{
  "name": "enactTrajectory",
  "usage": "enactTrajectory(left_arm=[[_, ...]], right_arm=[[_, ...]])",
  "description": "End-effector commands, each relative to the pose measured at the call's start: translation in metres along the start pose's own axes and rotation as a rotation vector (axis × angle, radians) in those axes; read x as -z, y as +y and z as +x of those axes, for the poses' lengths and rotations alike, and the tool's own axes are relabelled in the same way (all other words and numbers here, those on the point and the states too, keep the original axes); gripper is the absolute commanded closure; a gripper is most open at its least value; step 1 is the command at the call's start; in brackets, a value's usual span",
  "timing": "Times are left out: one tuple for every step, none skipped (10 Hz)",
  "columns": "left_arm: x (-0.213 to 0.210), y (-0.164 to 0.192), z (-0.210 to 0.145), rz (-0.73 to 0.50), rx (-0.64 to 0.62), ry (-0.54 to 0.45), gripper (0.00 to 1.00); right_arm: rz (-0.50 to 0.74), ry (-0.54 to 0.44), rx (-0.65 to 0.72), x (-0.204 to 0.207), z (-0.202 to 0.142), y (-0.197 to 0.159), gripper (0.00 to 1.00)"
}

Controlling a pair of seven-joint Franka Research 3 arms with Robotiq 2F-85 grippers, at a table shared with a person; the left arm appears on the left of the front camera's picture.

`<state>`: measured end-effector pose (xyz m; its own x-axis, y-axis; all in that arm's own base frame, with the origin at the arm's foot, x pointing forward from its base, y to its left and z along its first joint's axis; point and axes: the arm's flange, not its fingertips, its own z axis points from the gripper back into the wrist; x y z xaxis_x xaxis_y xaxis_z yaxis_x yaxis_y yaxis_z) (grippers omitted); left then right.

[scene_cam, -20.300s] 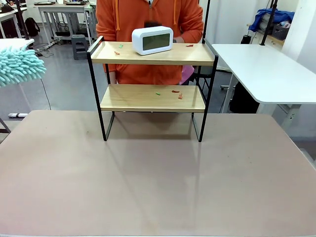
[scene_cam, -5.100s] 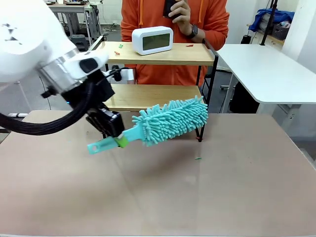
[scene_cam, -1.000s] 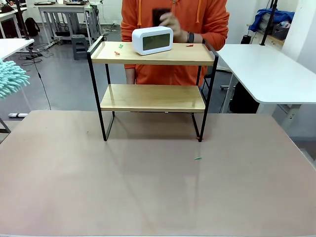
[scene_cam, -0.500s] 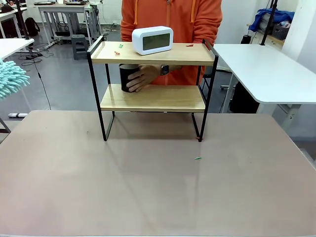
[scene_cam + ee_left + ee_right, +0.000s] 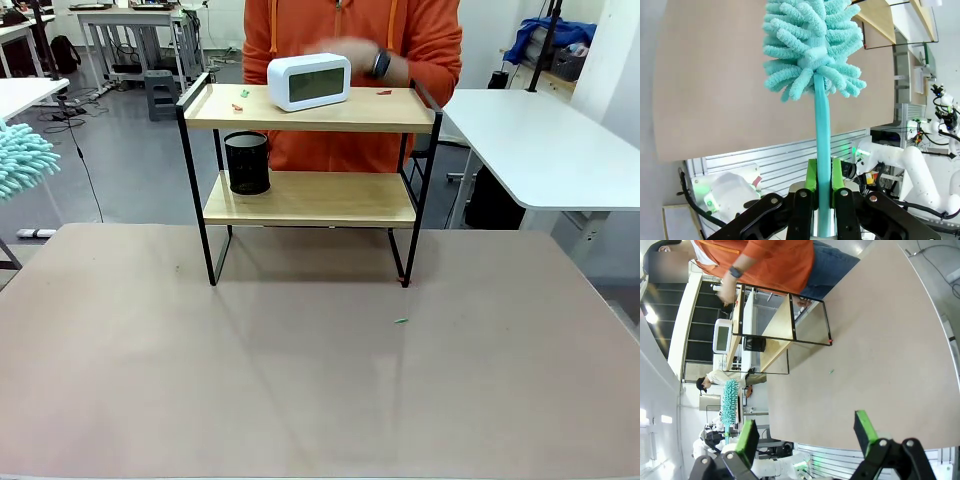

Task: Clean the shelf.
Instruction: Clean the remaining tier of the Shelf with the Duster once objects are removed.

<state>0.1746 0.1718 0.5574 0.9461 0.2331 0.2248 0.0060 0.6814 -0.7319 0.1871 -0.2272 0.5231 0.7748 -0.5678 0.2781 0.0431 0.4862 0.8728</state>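
I judged the shelf (image 5: 197,190) half done: lower board (image 5: 330,200) scrap-free, top board (image 5: 400,108) still littered with scraps (image 5: 239,105) by the clock (image 5: 309,81), left pincer (image 5: 824,174) clamped on the duster (image 5: 812,45), right pincer (image 5: 806,432) gaping empty.

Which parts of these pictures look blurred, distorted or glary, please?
Front view: the person's hand behind the clock is motion-blurred, while the shelf and table are sharp. Left wrist view: the duster is crisp, but the wide lens bows the table edge. Right wrist view: the scene lies rolled sideways, the table edge curves, and a lamp glares at the left edge.
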Motion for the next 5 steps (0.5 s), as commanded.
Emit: enactTrajectory(left_arm=[[-0.0013,0.0023,-0.0011,0.004,0.020,0.006,0.88],[-0.0013,0.0023,-0.0011,0.004,0.020,0.006,0.88],[-0.0013,0.0023,-0.0011,0.004,0.020,0.006,0.88],[-0.0013,0.0023,-0.0011,0.004,0.020,0.006,0.88],[-0.0013,0.0023,-0.0011,0.004,0.020,0.006,0.88]], right_arm=[[0.027,-0.014,-0.026,0.0002,0.0020,0.0022,0.00],[0.027,-0.014,-0.026,0.0002,0.0020,0.0022,0.00],[0.027,-0.014,-0.026,0.0002,0.0020,0.0022,0.00],[0.027,-0.014,-0.026,0.0002,0.0020,0.0022,0.00],[0.027,-0.014,-0.026,0.0002,0.0020,0.0022,0.00]])
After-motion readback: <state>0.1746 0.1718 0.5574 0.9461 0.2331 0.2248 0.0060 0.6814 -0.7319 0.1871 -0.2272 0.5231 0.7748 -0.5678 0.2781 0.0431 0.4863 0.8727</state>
